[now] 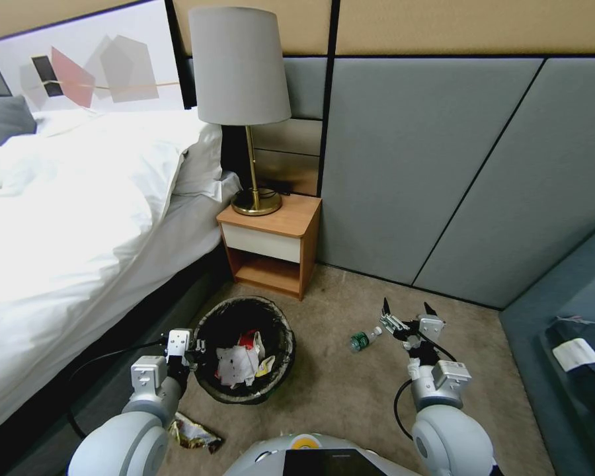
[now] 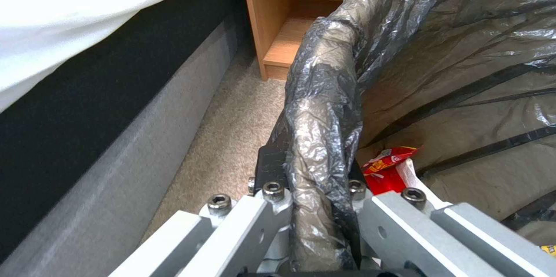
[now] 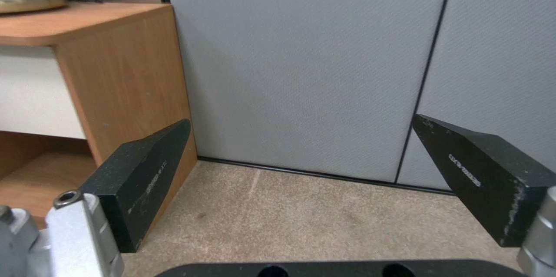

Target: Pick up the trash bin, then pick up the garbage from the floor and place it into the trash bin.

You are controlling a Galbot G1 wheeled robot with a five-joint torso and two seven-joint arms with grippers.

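Now, left gripper [image 2: 316, 190]: pinched onto the left rim of the trash bin [image 1: 281, 330], one finger outside the wall and one inside, with the dark bag squeezed between them.
Trash bin: just to the right of the left gripper, beside the bed [image 1: 79, 218] and in front of the nightstand [image 1: 271, 241]; white paper and red and yellow wrappers [image 1: 244, 360] lie inside.
Right gripper [image 1: 410, 311]: fingers [image 3: 145, 173] spread wide with nothing between them, pointing toward the grey wall panels [image 3: 312, 64], above the carpet [image 1: 337, 390].
Bottle [image 1: 362, 340]: green-labelled, lying on the carpet just to the left of the right gripper, between it and the bin.
Wrapper [image 1: 195, 433]: crumpled on the floor behind the left gripper, close to that arm.
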